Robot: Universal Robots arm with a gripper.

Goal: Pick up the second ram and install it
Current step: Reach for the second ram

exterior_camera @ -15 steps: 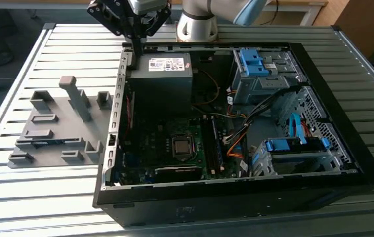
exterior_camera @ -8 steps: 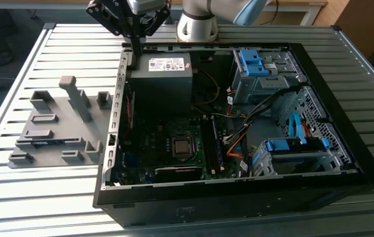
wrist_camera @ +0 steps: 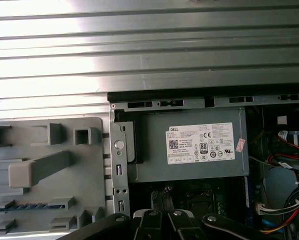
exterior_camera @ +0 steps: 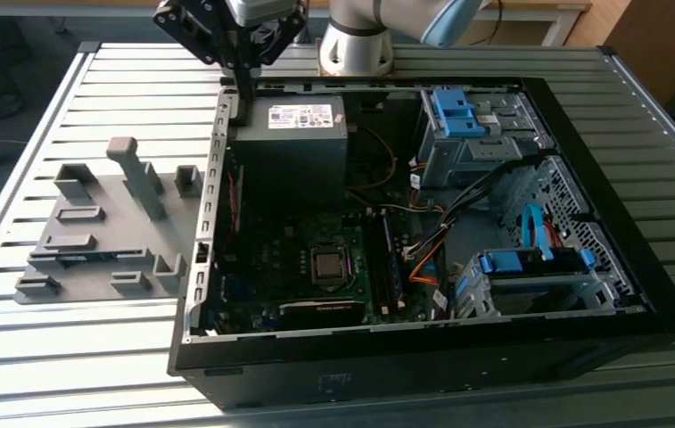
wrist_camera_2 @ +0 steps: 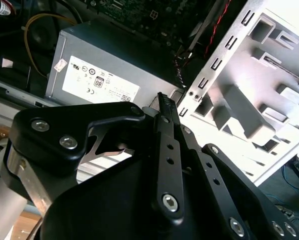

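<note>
Black linkage hand (wrist_camera_2: pixel 162 98), clenched empty, hovers over black computer case (wrist_camera: pixel 189 95); dark-green ram stick (wrist_camera: pixel 27 206) in grey plastic holder (wrist_camera: pixel 54 145) needs a square, mid-length grip.

Table (exterior_camera: pixel 52 357): metal with long ribs, under the computer case (exterior_camera: pixel 432 374), shiny where light hits it.
Computer case: black and matt outside, with bare grey metal edges.
Power box (exterior_camera: pixel 295 134): inside the computer case, smooth dull grey metal with a white paper sticker.
Holder tray (exterior_camera: pixel 99 192): beside the computer case, grey plastic, matt.
Clips (exterior_camera: pixel 533 261): inside the computer case, blue plastic, a little glossy.
Gripper (wrist_camera_2: pixel 162 102): black and matt, with shiny metal screws.
</note>
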